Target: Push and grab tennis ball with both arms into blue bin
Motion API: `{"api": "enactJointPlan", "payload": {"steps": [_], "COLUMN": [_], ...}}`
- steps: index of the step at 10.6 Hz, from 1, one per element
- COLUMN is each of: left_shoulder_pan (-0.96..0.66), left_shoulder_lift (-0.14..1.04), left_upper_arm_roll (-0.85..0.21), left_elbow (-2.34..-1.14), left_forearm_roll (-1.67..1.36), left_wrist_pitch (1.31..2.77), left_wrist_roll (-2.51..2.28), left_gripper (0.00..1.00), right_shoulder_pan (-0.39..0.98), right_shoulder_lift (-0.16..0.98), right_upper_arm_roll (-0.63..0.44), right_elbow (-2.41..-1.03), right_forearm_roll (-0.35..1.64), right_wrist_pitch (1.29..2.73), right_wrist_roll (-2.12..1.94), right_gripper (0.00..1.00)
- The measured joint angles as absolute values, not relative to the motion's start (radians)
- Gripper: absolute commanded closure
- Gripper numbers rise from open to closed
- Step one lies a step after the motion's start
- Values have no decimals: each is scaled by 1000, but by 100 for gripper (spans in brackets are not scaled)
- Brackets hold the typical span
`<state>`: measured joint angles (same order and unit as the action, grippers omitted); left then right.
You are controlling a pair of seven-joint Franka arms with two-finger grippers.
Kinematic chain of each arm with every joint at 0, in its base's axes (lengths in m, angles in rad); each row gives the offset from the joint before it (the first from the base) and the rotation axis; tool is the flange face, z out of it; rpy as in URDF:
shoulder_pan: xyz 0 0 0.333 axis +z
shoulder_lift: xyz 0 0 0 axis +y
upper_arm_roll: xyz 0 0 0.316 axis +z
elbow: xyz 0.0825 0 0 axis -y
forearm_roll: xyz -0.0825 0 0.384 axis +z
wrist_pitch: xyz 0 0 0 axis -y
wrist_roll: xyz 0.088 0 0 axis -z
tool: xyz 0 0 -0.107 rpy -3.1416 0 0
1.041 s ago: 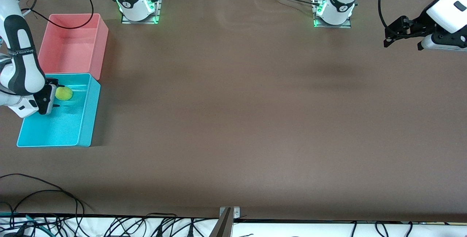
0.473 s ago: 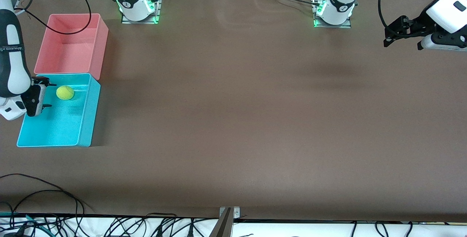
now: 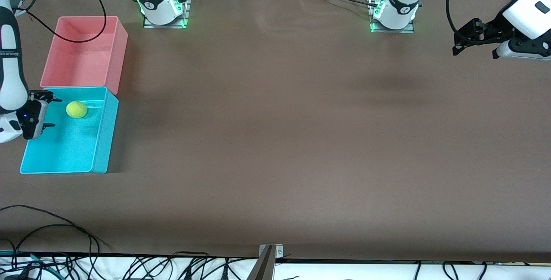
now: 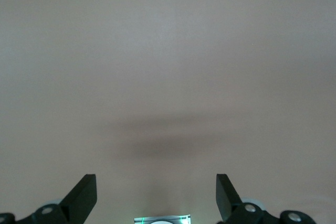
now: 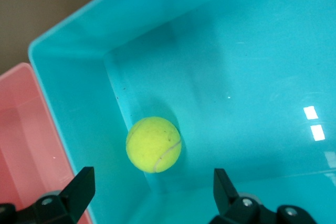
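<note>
A: Ball (image 3: 76, 109) sits on the floor of the blue bin (image 3: 100, 142), close to the wall that meets the pink bin (image 3: 118, 51). Nothing touches it.

B: And the right hand (image 3: 51, 112)?

A: Over the bin's outer wall, at the edge away from the worktop's (image 3: 275, 133) middle, fingers spread wide and holding nothing. The right wrist view shows the ball (image 5: 154, 144) lying free on the bin floor (image 5: 252, 77), between the two fingertips (image 5: 79, 184) but well below them.

B: So the drop looks done?

A: I'd judge so: the ball rests inside the bin, which is what the task asks. This looks like the retreat step.

B: The left hand (image 3: 467, 36)?

A: Waiting, released and empty, over bare worktop far from the bin, at the left arm's end. Its wrist view shows brown surface (image 4: 168, 77) and, at the bottom edge, part of a metal arm base.

B: Next move?

A: Probably lifting the right hand clear without clipping the bin wall or nudging the ball.
</note>
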<state>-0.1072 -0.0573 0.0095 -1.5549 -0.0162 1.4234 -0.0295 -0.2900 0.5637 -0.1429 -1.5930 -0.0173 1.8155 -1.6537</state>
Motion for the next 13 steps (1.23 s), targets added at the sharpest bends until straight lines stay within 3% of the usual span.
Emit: {"api": "enactJointPlan", "payload": {"steps": [8, 13], "left_shoulder_pan": [-107, -107], "left_shoulder_lift": [-57, -57], "left_upper_arm_roll": [10, 9], "left_elbow": [-1555, -1554], "left_forearm_roll": [-16, -16], "left_wrist_pitch": [1422, 1421], "left_wrist_roll": [-30, -30], "left_gripper": [0, 0], "right_shoulder_pan": [-259, -254], "right_shoulder_lift": [493, 470], "right_upper_arm_roll": [-73, -72], "right_elbow": [-1279, -1258], "right_forearm_roll": [-15, -7], "right_wrist_pitch": [1532, 1452], "right_wrist_roll": [-1270, -912], "right_gripper": [0, 0]}}
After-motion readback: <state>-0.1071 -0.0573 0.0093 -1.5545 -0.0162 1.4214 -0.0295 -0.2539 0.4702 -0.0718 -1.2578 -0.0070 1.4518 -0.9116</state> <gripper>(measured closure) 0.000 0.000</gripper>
